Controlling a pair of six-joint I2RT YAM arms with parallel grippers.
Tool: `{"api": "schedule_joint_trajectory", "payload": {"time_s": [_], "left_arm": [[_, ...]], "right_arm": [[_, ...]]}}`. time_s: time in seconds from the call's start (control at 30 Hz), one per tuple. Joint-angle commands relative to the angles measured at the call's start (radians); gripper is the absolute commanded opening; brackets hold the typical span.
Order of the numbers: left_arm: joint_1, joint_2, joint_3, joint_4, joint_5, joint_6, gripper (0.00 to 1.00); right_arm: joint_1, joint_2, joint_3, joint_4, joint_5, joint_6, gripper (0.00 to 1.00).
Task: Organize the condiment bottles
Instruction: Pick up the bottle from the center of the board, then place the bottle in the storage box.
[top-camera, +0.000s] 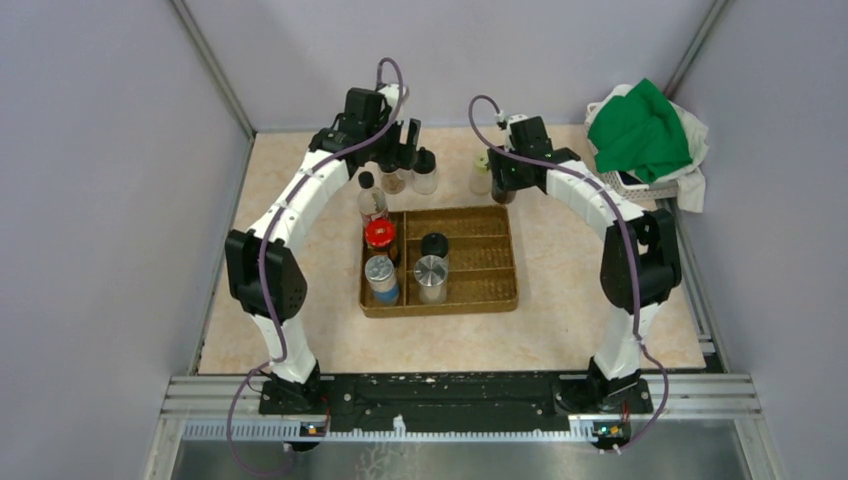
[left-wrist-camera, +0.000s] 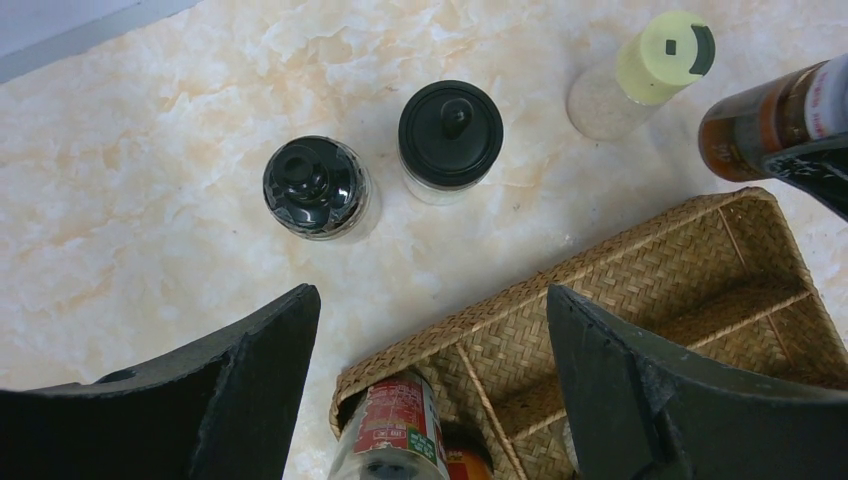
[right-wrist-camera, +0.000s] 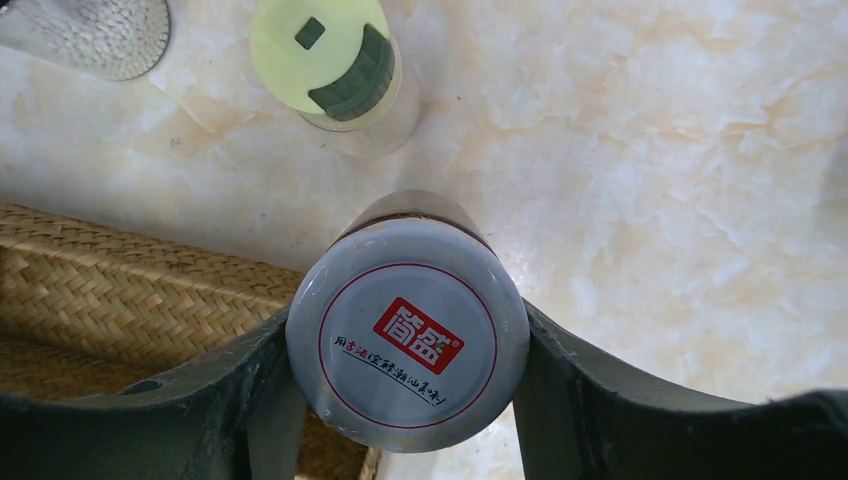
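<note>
My right gripper (right-wrist-camera: 407, 370) is shut on a brown jar with a white printed lid (right-wrist-camera: 407, 335), just beyond the far right corner of the woven tray (top-camera: 440, 306); the jar also shows in the left wrist view (left-wrist-camera: 760, 125). A yellow-green-lidded shaker (right-wrist-camera: 325, 55) stands behind it. My left gripper (left-wrist-camera: 430, 380) is open and empty beyond the tray's far edge, near the two black-lidded jars. Two black-lidded jars (left-wrist-camera: 316, 186) (left-wrist-camera: 450, 135) stand on the table beyond the tray. In the tray stand a red-lidded jar (top-camera: 378, 234), a black-lidded jar (top-camera: 434, 244) and two silver-lidded jars (top-camera: 380, 270) (top-camera: 431, 270).
A white basket holding a green cloth (top-camera: 645, 130) sits at the back right corner. Grey walls close the table on three sides. A metal rail (top-camera: 460, 395) runs along the near edge by the arm bases.
</note>
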Motion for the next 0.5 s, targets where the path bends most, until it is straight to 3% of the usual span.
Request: {"api": "schedule_joint_trajectory", "payload": {"time_s": [0.0,0.47], "left_arm": [[-0.004,-0.064,-0.01,0.032,0.002,0.005,0.9],[-0.007,-0.072,-0.021,0.035,0.01,-0.003,0.89]], "right_arm": [[-0.006,-0.132,0.088,0.036,0.042,-0.019,0.33],[-0.006,-0.323,0.003,-0.05,0.148,-0.033,0.32]]}}
